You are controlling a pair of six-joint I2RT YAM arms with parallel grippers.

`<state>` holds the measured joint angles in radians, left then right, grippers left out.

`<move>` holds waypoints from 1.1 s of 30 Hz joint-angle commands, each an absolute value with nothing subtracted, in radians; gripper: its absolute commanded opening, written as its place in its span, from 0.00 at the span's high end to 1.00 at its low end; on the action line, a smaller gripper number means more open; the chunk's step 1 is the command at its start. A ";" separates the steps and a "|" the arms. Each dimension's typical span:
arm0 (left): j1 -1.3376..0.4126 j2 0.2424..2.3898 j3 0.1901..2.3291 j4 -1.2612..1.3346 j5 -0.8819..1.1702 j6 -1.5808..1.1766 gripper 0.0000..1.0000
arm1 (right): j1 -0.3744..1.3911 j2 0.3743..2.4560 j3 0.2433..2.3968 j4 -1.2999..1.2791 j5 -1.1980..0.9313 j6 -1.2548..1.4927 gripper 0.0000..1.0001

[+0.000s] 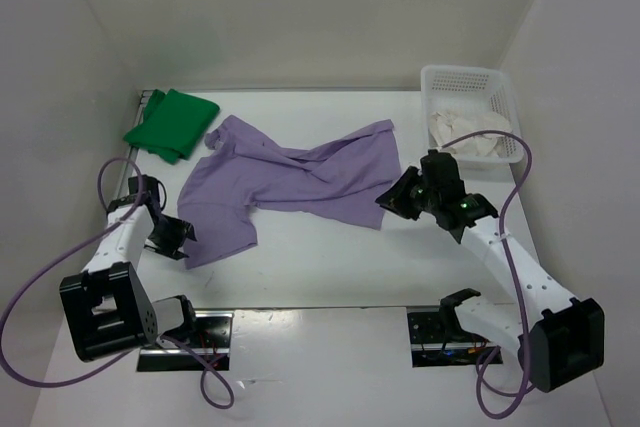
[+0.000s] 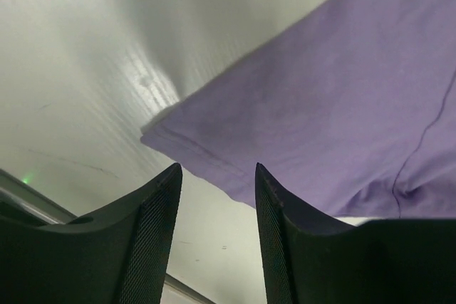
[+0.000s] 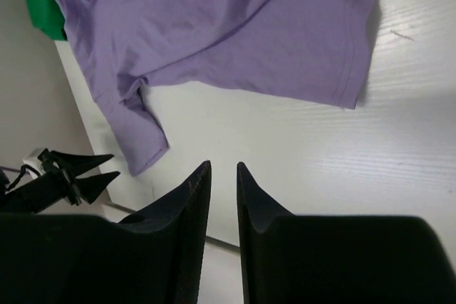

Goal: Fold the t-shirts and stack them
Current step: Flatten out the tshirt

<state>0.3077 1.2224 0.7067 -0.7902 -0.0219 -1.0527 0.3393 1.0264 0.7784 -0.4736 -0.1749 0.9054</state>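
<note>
The lavender-purple t-shirt [image 1: 290, 177] lies crumpled and spread across the middle of the table. A bright green t-shirt [image 1: 170, 124] sits folded at the back left. The cream-white t-shirt [image 1: 470, 135] is bunched inside the basket. My left gripper [image 1: 178, 237] is open beside the purple shirt's near-left sleeve; in the left wrist view the gripper [image 2: 217, 170] holds nothing, and the sleeve hem [image 2: 206, 154] lies just ahead of it. My right gripper [image 1: 392, 199] hovers at the shirt's right hem. Its jaws [image 3: 224, 165] are only narrowly apart and empty, above bare table short of the purple cloth [image 3: 235, 26].
A white lattice basket [image 1: 460, 74] stands at the back right corner. White walls close in the table on the left, back and right. Purple cables loop beside both arms. Two metal base plates [image 1: 200, 332] sit at the near edge.
</note>
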 commanded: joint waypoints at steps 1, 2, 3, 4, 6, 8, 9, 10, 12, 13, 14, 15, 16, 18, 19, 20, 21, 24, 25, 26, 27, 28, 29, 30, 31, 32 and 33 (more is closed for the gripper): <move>0.304 1.215 0.726 -0.848 -0.098 -1.133 0.47 | 0.354 0.993 0.753 -0.434 -0.222 0.922 0.74; 0.293 1.215 0.726 -0.862 -0.126 -1.152 0.47 | 0.354 0.980 0.753 -0.434 -0.233 0.922 0.74; 0.269 1.185 0.726 -0.873 -0.144 -1.172 0.46 | 0.365 0.980 0.753 -0.434 -0.233 0.922 0.73; 0.268 1.166 0.726 -0.873 -0.158 -1.207 0.44 | 0.365 0.965 0.753 -0.443 -0.233 0.922 0.73; 0.268 1.103 0.715 -0.882 -0.184 -1.235 0.43 | 0.390 0.951 0.764 -0.443 -0.233 0.922 0.73; 0.268 1.091 0.704 -0.882 -0.198 -1.256 0.43 | 0.402 0.931 0.764 -0.443 -0.233 0.922 0.71; 0.268 1.103 0.686 -0.870 -0.198 -1.256 0.43 | 0.402 0.931 0.764 -0.443 -0.233 0.922 0.71; 0.268 1.117 0.672 -0.853 -0.189 -1.256 0.45 | 0.413 0.931 0.764 -0.434 -0.242 0.922 0.71; 0.241 1.140 0.631 -0.792 -0.158 -1.256 0.46 | 0.413 0.920 0.764 -0.434 -0.232 0.922 0.70; 0.232 1.140 0.586 -0.778 -0.126 -1.279 0.46 | 0.413 0.911 0.764 -0.434 -0.232 0.922 0.70; 0.210 1.125 0.568 -0.764 -0.126 -1.311 0.46 | 0.413 0.911 0.764 -0.434 -0.232 0.922 0.70; 0.210 1.080 0.557 -0.753 -0.126 -1.321 0.46 | 0.413 0.911 0.764 -0.434 -0.232 0.911 0.70; 0.210 1.060 0.557 -0.753 -0.126 -1.321 0.46 | 0.413 0.911 0.764 -0.434 -0.232 0.911 0.70; 0.210 1.032 0.543 -0.742 -0.141 -1.321 0.46 | 0.413 0.911 0.764 -0.443 -0.232 0.911 0.69; 0.210 1.032 0.543 -0.742 -0.141 -1.312 0.46 | 0.413 0.911 0.764 -0.443 -0.232 0.911 0.69; 0.210 1.055 0.543 -0.742 -0.141 -1.302 0.45 | 0.413 0.911 0.764 -0.443 -0.232 0.911 0.69; 0.201 1.064 0.543 -0.742 -0.141 -1.293 0.45 | 0.413 0.911 0.764 -0.443 -0.223 0.911 0.69; 0.170 1.075 0.543 -0.710 -0.161 -1.313 0.41 | 0.422 0.911 0.764 -0.453 -0.222 0.911 0.69; 0.160 1.089 0.526 -0.694 -0.161 -1.313 0.41 | 0.422 0.911 0.764 -0.453 -0.210 0.902 0.69; 0.160 1.109 0.526 -0.693 -0.170 -1.336 0.41 | 0.422 0.911 0.764 -0.453 -0.210 0.902 0.69; 0.135 1.121 0.535 -0.693 -0.205 -1.350 0.41 | 0.422 0.911 0.775 -0.453 -0.200 0.902 0.69; 0.135 1.132 0.535 -0.693 -0.216 -1.338 0.43 | 0.422 0.911 0.775 -0.453 -0.199 0.902 0.69; 0.135 1.141 0.548 -0.693 -0.216 -1.338 0.50 | 0.422 0.911 0.775 -0.453 -0.199 0.902 0.69; 0.126 1.141 0.548 -0.693 -0.228 -1.338 0.54 | 0.422 0.911 0.775 -0.453 -0.189 0.902 0.69; 0.126 1.132 0.548 -0.693 -0.229 -1.329 0.57 | 0.422 0.920 0.775 -0.453 -0.180 0.902 0.69; 0.126 1.108 0.548 -0.683 -0.229 -1.328 0.59 | 0.422 0.920 0.775 -0.453 -0.179 0.902 0.69; 0.126 1.097 0.535 -0.683 -0.229 -1.328 0.60 | 0.422 0.920 0.764 -0.453 -0.167 0.911 0.69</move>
<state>0.1307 1.1324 0.5381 -0.6998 -0.1894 -1.3151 0.4103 0.9298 0.7586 -0.4667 -0.2024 0.9188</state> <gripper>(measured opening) 0.408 0.307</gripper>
